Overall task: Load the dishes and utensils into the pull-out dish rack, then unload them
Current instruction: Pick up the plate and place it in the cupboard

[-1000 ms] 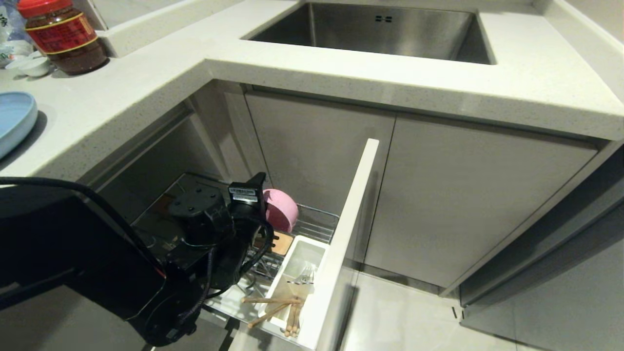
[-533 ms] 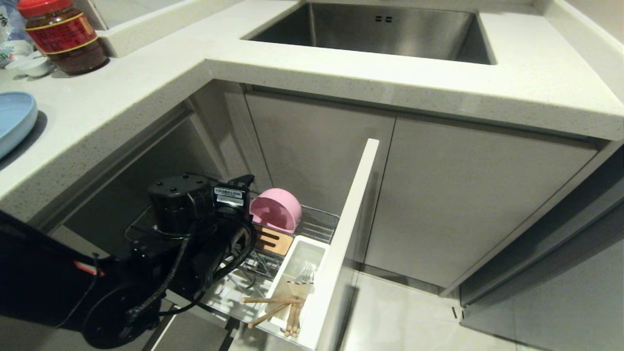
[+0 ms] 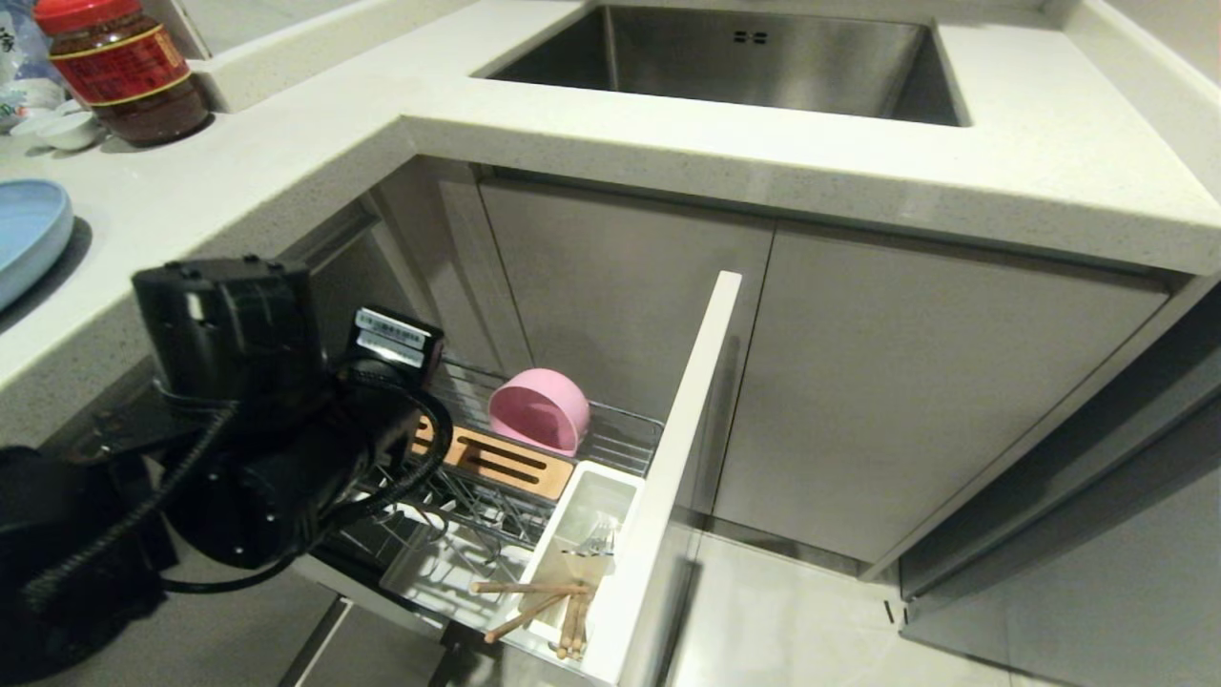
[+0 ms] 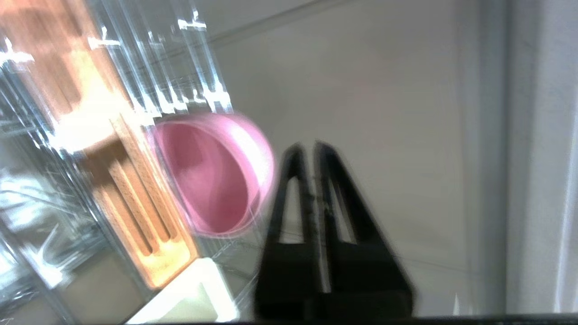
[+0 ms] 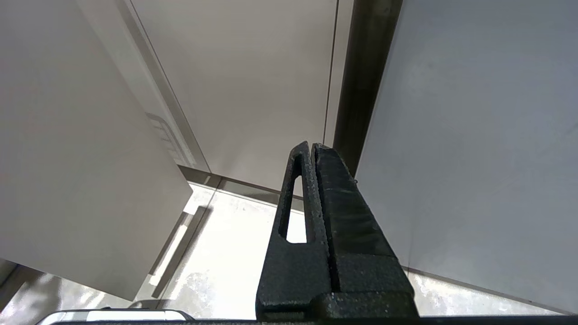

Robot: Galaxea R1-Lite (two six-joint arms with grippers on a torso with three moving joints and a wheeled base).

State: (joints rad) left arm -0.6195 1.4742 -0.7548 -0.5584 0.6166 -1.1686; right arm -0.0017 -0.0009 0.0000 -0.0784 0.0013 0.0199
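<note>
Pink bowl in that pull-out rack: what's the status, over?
Left gripper shut, empty, beside the pink bowl. Bowl on edge in the rack. Blue plate on counter. Right gripper shut, parked.

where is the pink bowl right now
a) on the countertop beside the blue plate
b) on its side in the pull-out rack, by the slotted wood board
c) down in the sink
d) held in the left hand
b: the pink bowl lies tipped on its side in the pull-out rack next to the slotted wood board, and the left hand is shut on nothing.
</note>
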